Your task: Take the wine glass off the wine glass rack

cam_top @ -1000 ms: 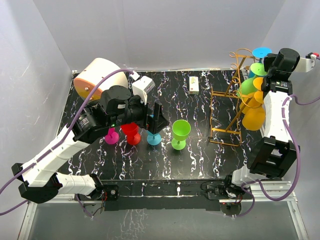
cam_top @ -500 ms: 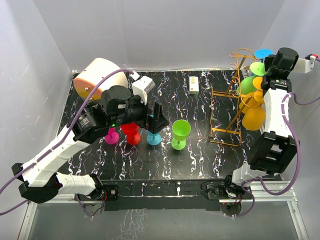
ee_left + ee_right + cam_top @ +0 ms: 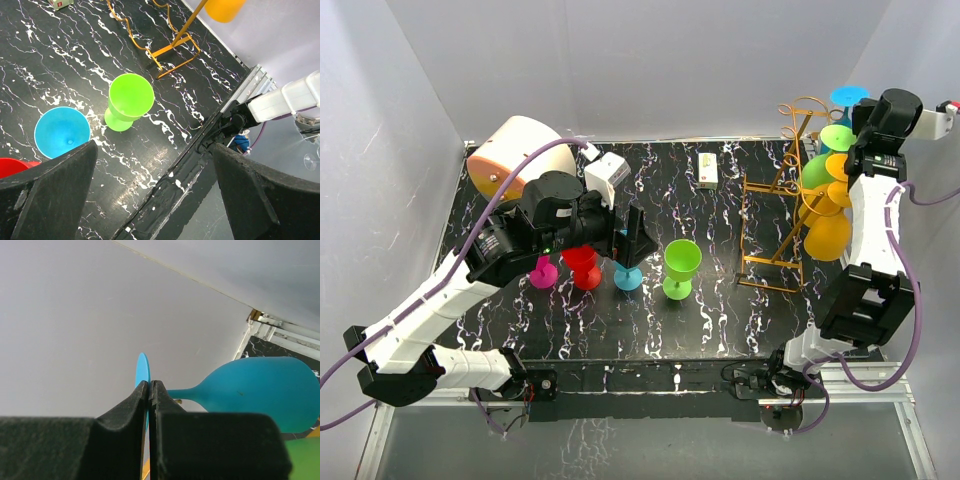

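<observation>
The wine glass rack (image 3: 770, 215) is a tall orange-gold wire frame at the table's right side. A blue wine glass (image 3: 260, 390) is upside down at its top right, its flat foot (image 3: 848, 96) pointing up at the camera. My right gripper (image 3: 149, 385) is shut on that foot's edge (image 3: 142, 367), high beside the rack (image 3: 860, 108). A green glass (image 3: 817, 172) and an orange glass (image 3: 828, 236) hang on the rack. My left gripper (image 3: 155, 200) hovers open and holds nothing, above the middle of the table.
Standing on the black marbled table are a green glass (image 3: 681, 265), a blue one (image 3: 627, 277), a red one (image 3: 583, 265) and a magenta one (image 3: 543, 272). A cream-and-orange drum (image 3: 510, 155) is at back left, a small white box (image 3: 708, 170) at the back. Grey walls enclose the table.
My right gripper has carried the blue glass slightly up and to the right, away from the rack's top. The left arm has not moved.
</observation>
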